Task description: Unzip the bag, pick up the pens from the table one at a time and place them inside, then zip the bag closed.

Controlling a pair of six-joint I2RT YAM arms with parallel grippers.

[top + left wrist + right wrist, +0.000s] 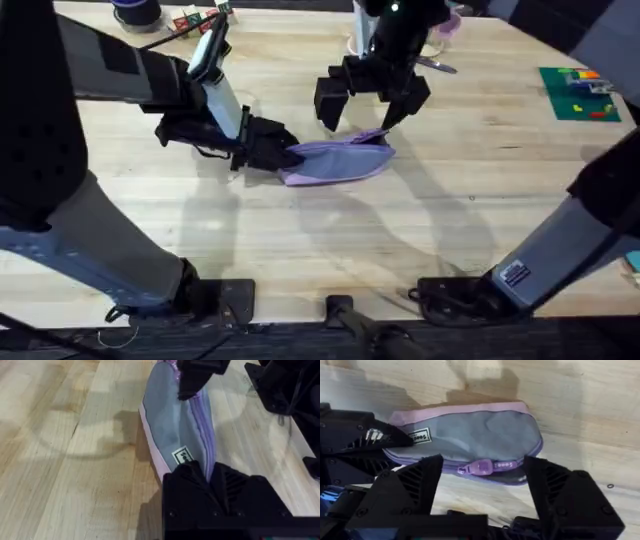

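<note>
Both grippers are at the bag (338, 160) above the table (300, 240): left gripper (285, 152) is clamped on one end, right gripper (482, 485) hangs spread wide, zipper pull (481, 466) between its fingers (412, 482).

Robotics lab or test bench. Two black robot arms clamped by their bases at the near edge of a pale butcher-block table (300, 230). Small green mat (578, 94) with coloured pieces at far right; loose clutter along the far edge. Dark surround beyond.
</note>
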